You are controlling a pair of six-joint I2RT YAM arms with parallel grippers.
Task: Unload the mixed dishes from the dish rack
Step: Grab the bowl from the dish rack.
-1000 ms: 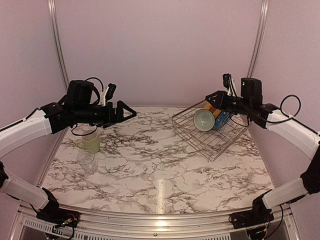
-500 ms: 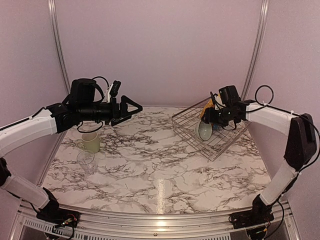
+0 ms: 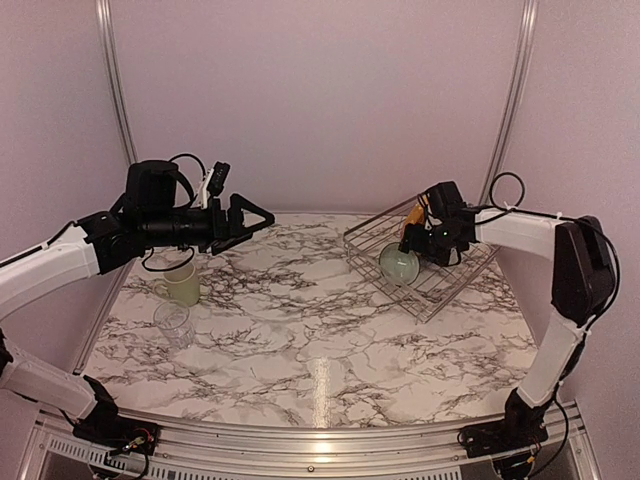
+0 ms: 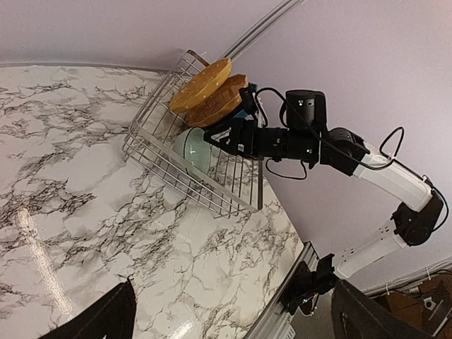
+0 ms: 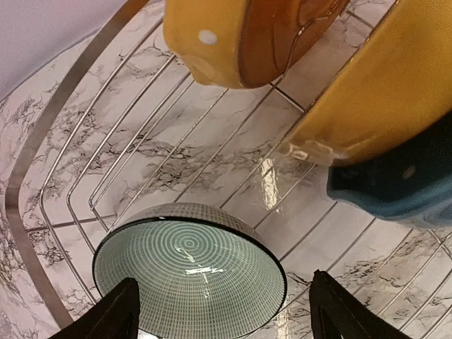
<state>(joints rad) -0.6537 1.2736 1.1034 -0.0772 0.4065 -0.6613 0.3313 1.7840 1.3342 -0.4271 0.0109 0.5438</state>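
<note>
Two dishes stand on the marble table at my left. The pale green mug is at about 10 o'clock, upright with its handle toward 9 o'clock. The clear glass is just beside it at 9 o'clock, nearer my bases.

My left gripper hangs in the air above and beyond the mug, pointing toward 3 o'clock. Its jaws are spread wide and hold nothing.

The wire dish rack sits at 2 o'clock on the table, well apart from the mug and glass. Four dishes are in it. The small pale bowl lies on its side at the rack's near-left corner, its ringed inside facing my right wrist camera. Behind it, toward 1 o'clock, one yellow plate stands on edge among the tines, then the second yellow plate beside it. The blue plate is tucked against that second one.

My right gripper reaches into the rack from 3 o'clock, just above the bowl. Its fingers are parted less wide than the bowl and close on nothing.
</note>
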